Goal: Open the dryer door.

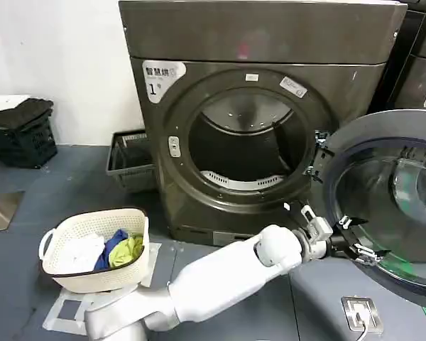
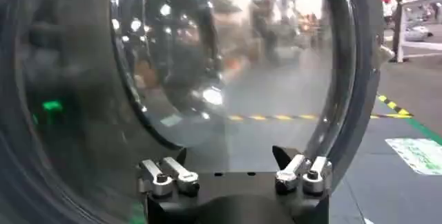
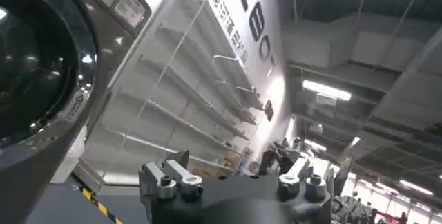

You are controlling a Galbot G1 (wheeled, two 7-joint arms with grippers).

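Note:
The dryer marked "1" stands with its drum exposed. The dryer door hangs swung out to the right, its inner glass bowl facing me. My left arm reaches across the floor to the door's lower left rim, where the left gripper sits. In the left wrist view the left gripper is open, nothing between its fingers, and the door's curved glass lies just beyond the tips. My right gripper is open and empty, pointing up toward shelving and the ceiling.
A cream laundry basket with clothes sits on the floor at front left. A black crate and a grey tray lie by the wall. Another dark machine stands right of the dryer. A metal floor plate lies below the door.

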